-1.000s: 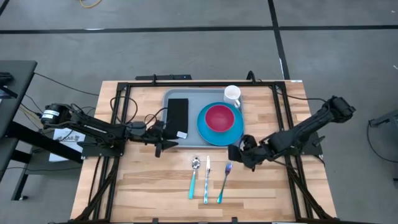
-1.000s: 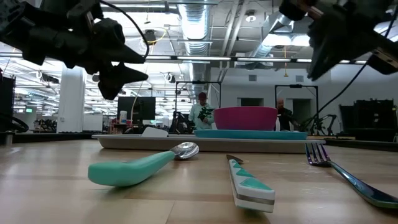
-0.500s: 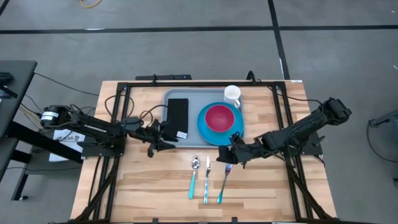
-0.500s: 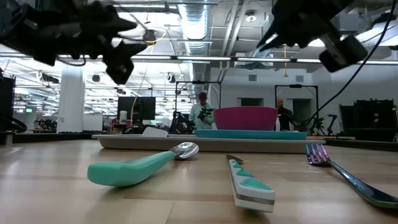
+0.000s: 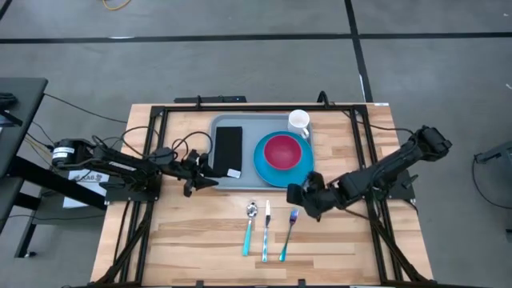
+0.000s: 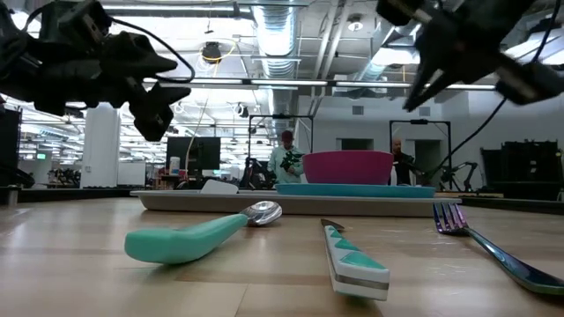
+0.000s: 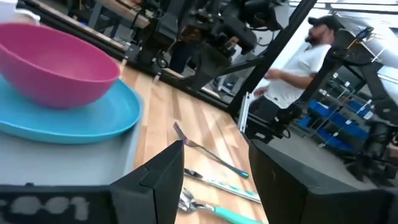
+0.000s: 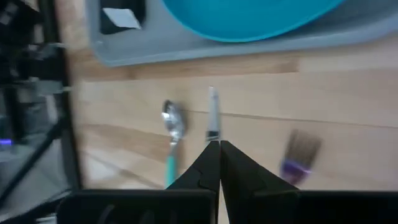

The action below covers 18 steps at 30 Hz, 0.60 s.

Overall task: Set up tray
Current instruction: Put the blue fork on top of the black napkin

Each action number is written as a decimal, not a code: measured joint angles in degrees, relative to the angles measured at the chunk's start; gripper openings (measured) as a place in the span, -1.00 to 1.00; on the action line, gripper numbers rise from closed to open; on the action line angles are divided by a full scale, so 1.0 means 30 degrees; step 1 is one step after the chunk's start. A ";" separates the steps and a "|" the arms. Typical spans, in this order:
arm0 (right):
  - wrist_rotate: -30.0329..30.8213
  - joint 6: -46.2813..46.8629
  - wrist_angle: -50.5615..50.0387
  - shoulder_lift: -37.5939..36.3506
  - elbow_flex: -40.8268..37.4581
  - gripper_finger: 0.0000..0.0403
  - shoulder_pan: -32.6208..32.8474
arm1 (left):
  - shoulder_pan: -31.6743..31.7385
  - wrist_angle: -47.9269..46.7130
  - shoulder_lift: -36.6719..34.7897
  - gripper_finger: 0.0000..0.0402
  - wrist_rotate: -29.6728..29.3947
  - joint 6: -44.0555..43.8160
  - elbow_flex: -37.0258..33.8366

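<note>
The grey-blue tray (image 5: pixel 250 181) lies at the table's far middle. On it are a flat black rectangle (image 5: pixel 229 150), a blue plate (image 5: pixel 264 168) with a pink bowl (image 5: pixel 282 150) in it, and a white cup (image 5: pixel 298 122) at the far right corner. A teal spoon (image 5: pixel 250 228), a knife (image 5: pixel 266 232) and a fork (image 5: pixel 288 234) lie side by side on the wood nearer than the tray. My left gripper (image 5: pixel 206 172) (image 7: pixel 214 149) is open, just left of the tray. My right gripper (image 5: pixel 293 194) (image 8: pixel 215 144) is shut, in the air above the fork's head.
Black frame rails (image 5: pixel 152 144) run along the table's left, far and right sides. Bare wood (image 5: pixel 192 232) lies left and right of the cutlery. People (image 6: pixel 286 158) stand in the room beyond the table's far edge.
My left gripper has drawn back from the tray's left rim toward the table's left edge. My right gripper has shifted a little toward the table's left, over the fork's head, and has turned about its wrist. Nothing on the table has moved.
</note>
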 joint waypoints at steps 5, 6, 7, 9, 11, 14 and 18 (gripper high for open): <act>-0.0788 -0.0161 -0.4123 0.0752 0.2399 -0.99 0.0026 | -0.0759 -0.1653 -0.1318 -0.16 -0.1324 0.1240 0.0364; -0.1103 -0.0428 -0.4618 0.0937 0.2646 -0.98 -0.0093 | -0.0858 -0.2592 -0.1693 -0.16 -0.1700 0.1576 0.0496; -0.1449 -0.0581 -0.4931 0.1143 0.2805 -0.98 -0.0194 | -0.0936 -0.3832 -0.2000 -0.16 -0.2219 0.1861 0.0804; -0.2175 -0.0733 -0.4877 0.1587 0.3014 -0.98 -0.0332 | -0.0957 -0.6266 -0.2786 -0.16 -0.3052 0.2361 0.1015; -0.2958 -0.0516 -0.4766 0.2245 0.3176 -0.99 -0.0303 | -0.0964 -0.7889 -0.3451 -0.16 -0.3480 0.2859 0.1195; -0.3526 0.0502 -0.4788 0.3625 0.3423 -1.00 0.0059 | -0.0964 -0.8853 -0.4529 -0.16 -0.4117 0.3082 0.1246; -0.3555 0.2216 -0.4870 0.5355 0.4505 -0.99 0.0750 | -0.0964 -0.9352 -0.5691 -0.16 -0.4748 0.3075 0.1253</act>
